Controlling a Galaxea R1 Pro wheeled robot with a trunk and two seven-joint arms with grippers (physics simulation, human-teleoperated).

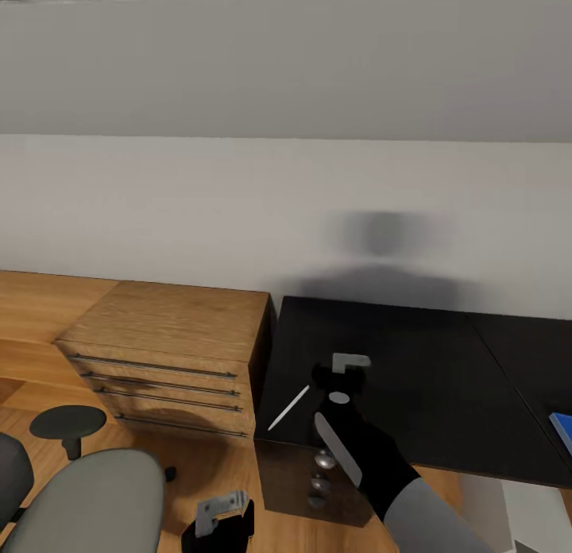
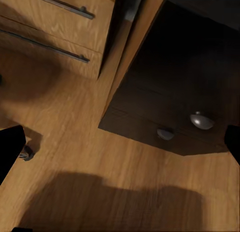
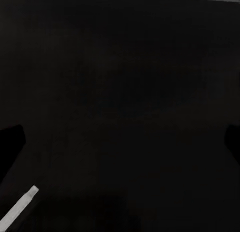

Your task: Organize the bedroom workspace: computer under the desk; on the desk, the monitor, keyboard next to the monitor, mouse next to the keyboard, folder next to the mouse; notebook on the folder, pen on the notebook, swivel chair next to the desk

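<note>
Your right claw hangs over the black bench, spread open and holding nothing. The pen lies on the bench just beside it. Your left claw waits low near the chair; it looks open too.

Black-and-grey robot arms
The right arm has a grey forearm, black wrist, light grey plates; the left gripper is black with a grey bracket.

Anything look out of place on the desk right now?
The pen lies diagonally near the desk's front left edge, far from the folder at the right. The right gripper hovers beside it.
</note>
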